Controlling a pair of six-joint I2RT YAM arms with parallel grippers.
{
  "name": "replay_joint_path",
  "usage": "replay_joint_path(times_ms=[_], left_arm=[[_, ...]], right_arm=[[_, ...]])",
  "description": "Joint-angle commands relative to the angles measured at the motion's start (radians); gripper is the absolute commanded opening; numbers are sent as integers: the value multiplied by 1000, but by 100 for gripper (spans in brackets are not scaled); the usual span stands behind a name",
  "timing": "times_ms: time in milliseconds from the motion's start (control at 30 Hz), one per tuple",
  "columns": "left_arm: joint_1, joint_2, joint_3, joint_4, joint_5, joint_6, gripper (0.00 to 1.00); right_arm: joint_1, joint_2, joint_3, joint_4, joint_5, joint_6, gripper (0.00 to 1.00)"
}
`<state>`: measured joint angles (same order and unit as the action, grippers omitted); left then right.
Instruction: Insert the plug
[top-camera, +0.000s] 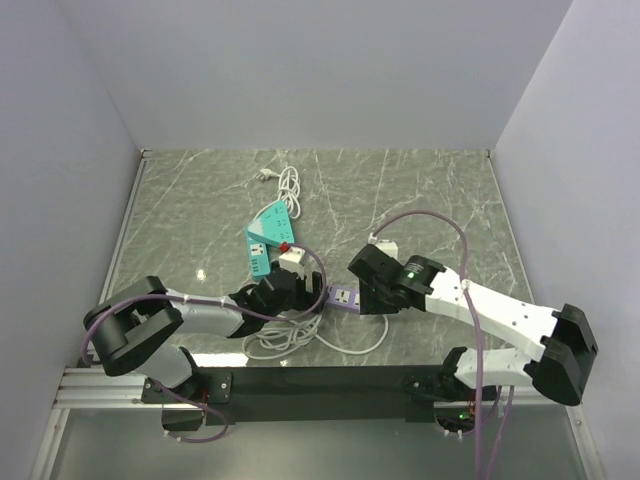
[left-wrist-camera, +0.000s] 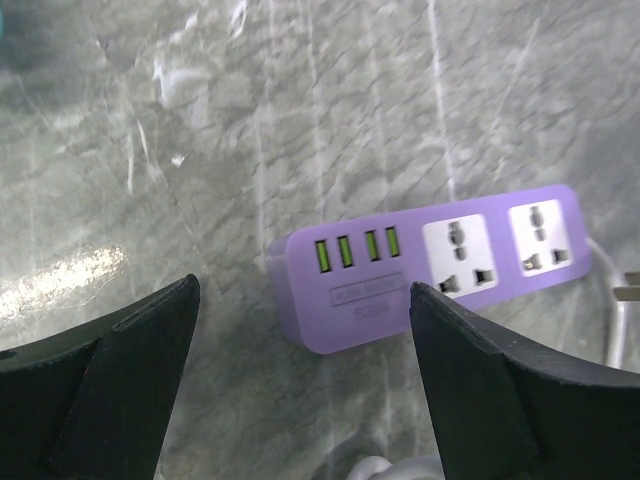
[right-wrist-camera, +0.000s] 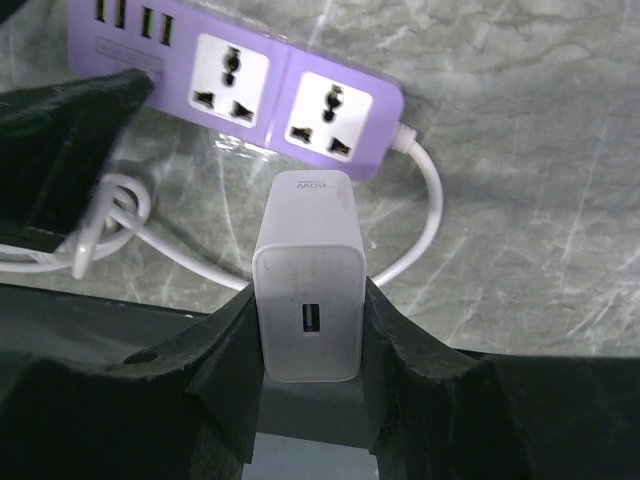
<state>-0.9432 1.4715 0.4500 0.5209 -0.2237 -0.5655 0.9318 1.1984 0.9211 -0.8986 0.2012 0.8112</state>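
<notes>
Two sockets (right-wrist-camera: 328, 115) wait on the purple strip (right-wrist-camera: 283, 70); our right gripper (right-wrist-camera: 308, 335) clamps the plug (right-wrist-camera: 305, 250), our left gripper (left-wrist-camera: 302, 300) gapes empty; we should square its prongs before pressing.

A robot lab. White walls (top-camera: 300, 70) box in a marbled table (top-camera: 430, 190). Left arm (top-camera: 200, 318) and right arm (top-camera: 500, 310) stand on a black bar (top-camera: 320, 380).

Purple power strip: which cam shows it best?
Left wrist. Nearly the whole purple power strip is in frame, four USB ports and both sockets clear. Right wrist shows both sockets but crops the USB end. Top external shows only a short purple sliver.
</notes>
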Motion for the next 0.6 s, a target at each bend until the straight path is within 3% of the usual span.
replay_joint_path(times_ms=[0, 567], left_arm=[[15, 21, 23, 60, 43, 0, 92], [26, 78, 21, 94, 101, -8, 85]], right_arm=[[7, 46, 77, 12, 30, -15, 0], [-31, 164, 85, 38, 30, -41, 0]])
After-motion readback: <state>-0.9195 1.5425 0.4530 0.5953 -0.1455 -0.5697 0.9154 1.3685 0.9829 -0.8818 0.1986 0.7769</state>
